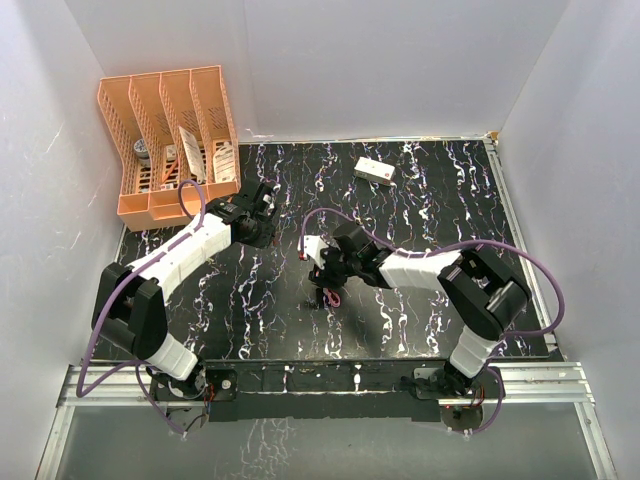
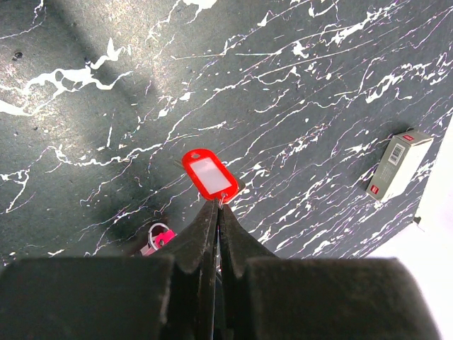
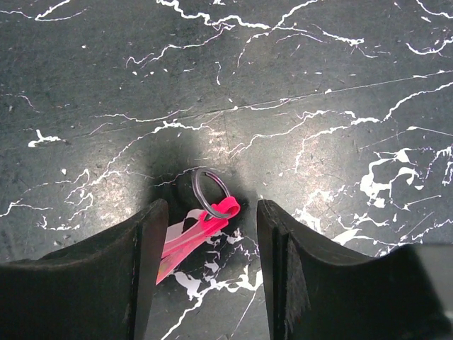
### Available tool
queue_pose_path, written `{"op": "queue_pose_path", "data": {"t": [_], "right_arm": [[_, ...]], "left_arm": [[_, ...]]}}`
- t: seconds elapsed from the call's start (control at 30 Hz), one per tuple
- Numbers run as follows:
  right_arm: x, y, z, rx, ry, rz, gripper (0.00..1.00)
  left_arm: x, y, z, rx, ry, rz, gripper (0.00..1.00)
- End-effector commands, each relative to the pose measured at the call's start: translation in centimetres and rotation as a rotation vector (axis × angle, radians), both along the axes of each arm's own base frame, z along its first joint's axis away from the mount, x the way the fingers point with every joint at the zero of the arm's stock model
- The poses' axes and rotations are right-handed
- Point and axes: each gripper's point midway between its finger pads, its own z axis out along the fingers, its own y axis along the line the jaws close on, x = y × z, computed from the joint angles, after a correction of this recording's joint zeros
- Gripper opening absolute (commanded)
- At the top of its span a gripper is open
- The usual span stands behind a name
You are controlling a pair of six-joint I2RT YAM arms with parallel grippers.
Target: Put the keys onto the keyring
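- Currently the left claw (image 2: 216, 210) is clenched, pads pressed flat together, with the red-headed key (image 2: 209, 173) pinched at the very tip. Only the red head with its pale centre is seen past the pads, so which part is nipped cannot be told.
- The key appears to be carried clear of the worktop (image 1: 420, 210) and apart from the keyring, probably so it is ready to be brought across for threading.
- The right claw (image 3: 210, 207) is released, jaws spread wide. It is lowered over the keyring (image 3: 210, 191) with a finger on each side and neither touching it.
- The keyring is found lying on the worktop near the middle. The thin dark ring is at the far end in the wrist view, and the pink tag (image 3: 185, 239) trails back toward one finger.
- The straddle is judged a set-up for pinching the ring, so that it is steadied while the key is fed on.
- Step in hand is judged to be grasping the ring; nothing is threaded yet.
- The plain metal key is not made out in any view.
- Risk judged: the thin ring lies flat on a hard surface and could easily be slid or flipped as the jaws close.
- A white box (image 1: 375, 171) and an orange file rack (image 1: 170, 140) are set at the far side, away from the work.
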Motion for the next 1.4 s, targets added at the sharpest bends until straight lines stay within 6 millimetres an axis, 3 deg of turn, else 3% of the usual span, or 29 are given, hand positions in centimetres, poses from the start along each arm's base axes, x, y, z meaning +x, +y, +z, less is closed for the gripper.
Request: {"op": "queue_pose_path", "data": {"t": [0.0,0.4,0.87,1.17,1.37], "right_arm": [[2.3,2.2,3.0,0.072,-0.106,0.014,0.5],[3.1,2.6,3.0,0.073,-0.119,0.002,0.32],[2.8,2.3,2.5,0.068,-0.102,-0.015,0.24],[3.0,2.1,2.4,0.071,-0.106,-0.029,0.11],[3.0,1.9,3.9,0.109,-0.15,-0.042,0.1]], "left_arm": [[-0.3,0.2,1.3,-0.016,-0.022,-0.004,0.0],[-0.4,0.3,1.3,-0.012,-0.022,-0.002,0.0],[-0.5,0.4,1.1,-0.009,-0.019,0.002,0.0],[-0.5,0.5,0.9,-0.005,-0.016,0.002,0.0],[-0.4,0.4,1.1,-0.007,-0.019,0.002,0.0]]}}
